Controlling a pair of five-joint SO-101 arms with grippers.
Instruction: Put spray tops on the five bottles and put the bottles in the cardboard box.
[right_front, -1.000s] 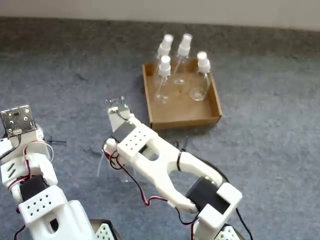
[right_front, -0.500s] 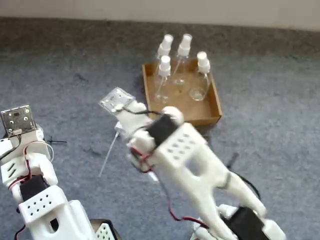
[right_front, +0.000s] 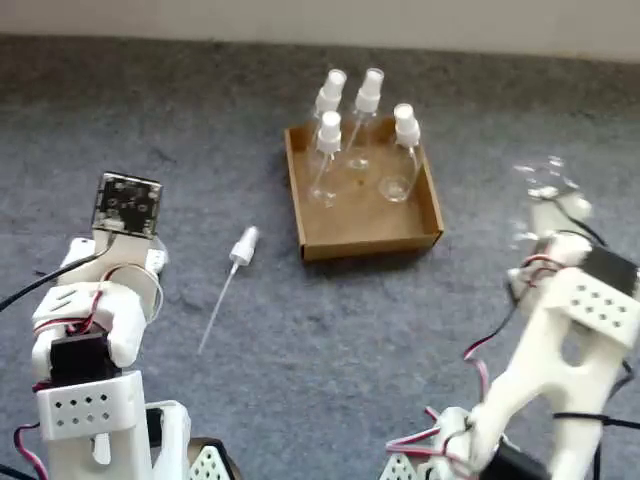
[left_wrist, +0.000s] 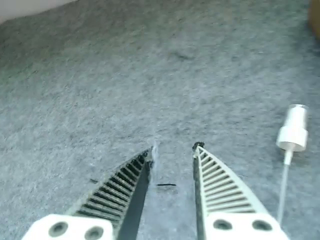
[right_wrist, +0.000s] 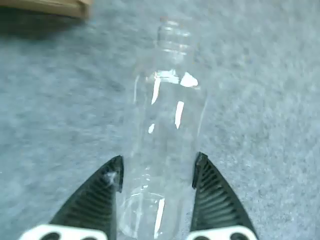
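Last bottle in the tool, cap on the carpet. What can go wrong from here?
The smooth clear bottle, held by the right tool, may slip or tilt. The spray top lies flat; the open left tool may bend its thin tube or miss the small head.

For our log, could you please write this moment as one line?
left gripper open | right gripper holds clear uncapped plastic bottle | white spray top on grey carpet | four capped bottles in cardboard box

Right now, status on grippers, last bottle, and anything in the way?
Left gripper open, empty, beside loose spray top. Right gripper shut on uncapped bottle, right of cardboard box. Four capped bottles in box. No obstruction seen.
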